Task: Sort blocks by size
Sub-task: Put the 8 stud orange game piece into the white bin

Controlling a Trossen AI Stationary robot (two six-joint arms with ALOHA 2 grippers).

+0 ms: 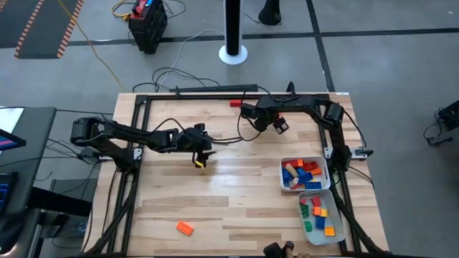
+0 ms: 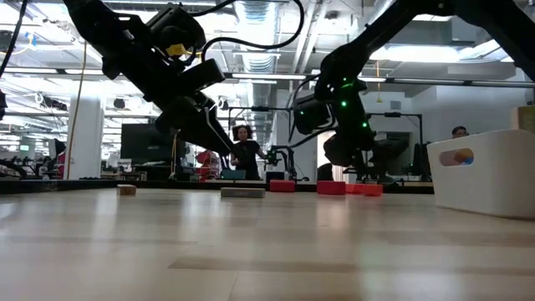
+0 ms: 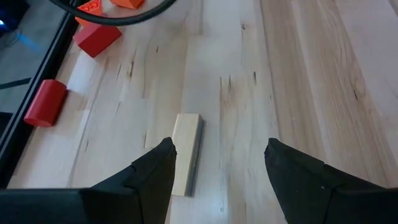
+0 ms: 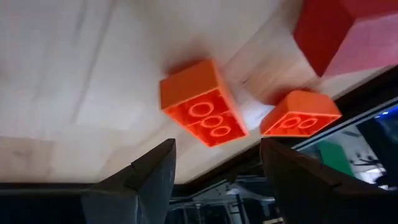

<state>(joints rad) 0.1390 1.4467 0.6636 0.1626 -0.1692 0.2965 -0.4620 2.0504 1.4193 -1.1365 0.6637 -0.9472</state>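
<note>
**Both grippers open over loose blocks**

The left gripper (image 1: pixel 201 156) hangs over the middle of the wooden table (image 1: pixel 237 208), fingers spread and empty, astride a tan oblong block (image 3: pixel 187 154) lying flat on the boards. The right gripper (image 1: pixel 280 126) hovers near the far edge, jaws also apart, above two orange blocks (image 4: pixel 202 104) beside a red one (image 4: pixel 339 31). Two white trays (image 1: pixel 285 169) at the right side hold mixed blocks. A lone orange block (image 1: pixel 185 228) lies near the front edge.

grey floor (image 1: pixel 401 79), white post (image 1: pixel 232 29), ceiling lights (image 2: pixel 401 52)
</note>
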